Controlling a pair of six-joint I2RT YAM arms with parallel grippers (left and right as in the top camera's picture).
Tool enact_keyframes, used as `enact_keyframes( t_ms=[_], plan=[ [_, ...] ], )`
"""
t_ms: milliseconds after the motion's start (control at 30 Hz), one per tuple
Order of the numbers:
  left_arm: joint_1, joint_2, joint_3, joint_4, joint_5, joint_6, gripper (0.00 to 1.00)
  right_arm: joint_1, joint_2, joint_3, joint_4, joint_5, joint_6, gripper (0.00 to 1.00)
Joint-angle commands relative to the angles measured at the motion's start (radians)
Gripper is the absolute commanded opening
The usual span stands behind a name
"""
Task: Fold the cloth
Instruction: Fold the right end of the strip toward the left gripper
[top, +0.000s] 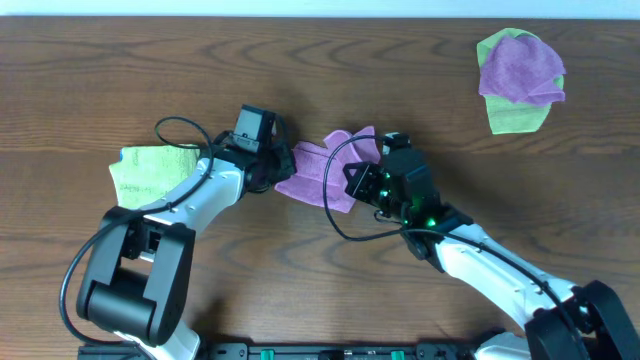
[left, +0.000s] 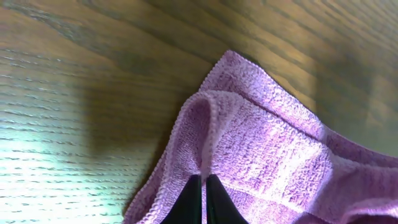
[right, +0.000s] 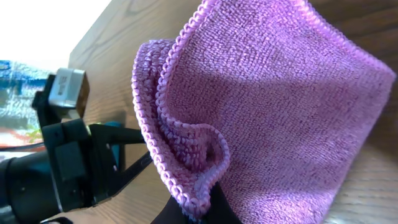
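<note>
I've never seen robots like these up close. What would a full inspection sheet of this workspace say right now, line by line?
Surface: wooden table, brown, grain showing.
Job's things: purple cloth mid-table, bunched between both grippers, not yet folded flat.
Clutter: lime-green cloth at the left, partly under the left arm; second purple cloth lying on another green cloth at the far right.
Grippers: left gripper shut on one side of the purple cloth; right gripper shut on the opposite side.
Cables: black cable looping off the left arm; second black cable beside the right arm.
Surroundings: pale strip beyond the table's far edge; blue and other coloured things off the table's edge.
</note>
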Motion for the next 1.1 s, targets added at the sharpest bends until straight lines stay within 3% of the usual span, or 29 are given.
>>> enact_keyframes(
  t_ms=[0, 567, 1000, 1067],
  plan=[
    [0.017, -0.032, 0.021, -0.007, -0.004, 0.031, 0.06, 0.024, 0.028, 0.024, 0.01, 0.013, 0.01, 0.01],
    [0.175, -0.161, 0.023, -0.126, -0.021, 0.105, 0.06, 0.113, 0.304, 0.243, 0.001, -0.003, 0.002, 0.01],
    [0.187, -0.178, 0.023, -0.154, -0.019, 0.116, 0.06, 0.15, 0.444, 0.36, 0.002, -0.007, -0.001, 0.01],
    [0.187, -0.178, 0.023, -0.154, -0.019, 0.117, 0.06, 0.156, 0.451, 0.367, 0.003, -0.01, -0.001, 0.08]
  ],
)
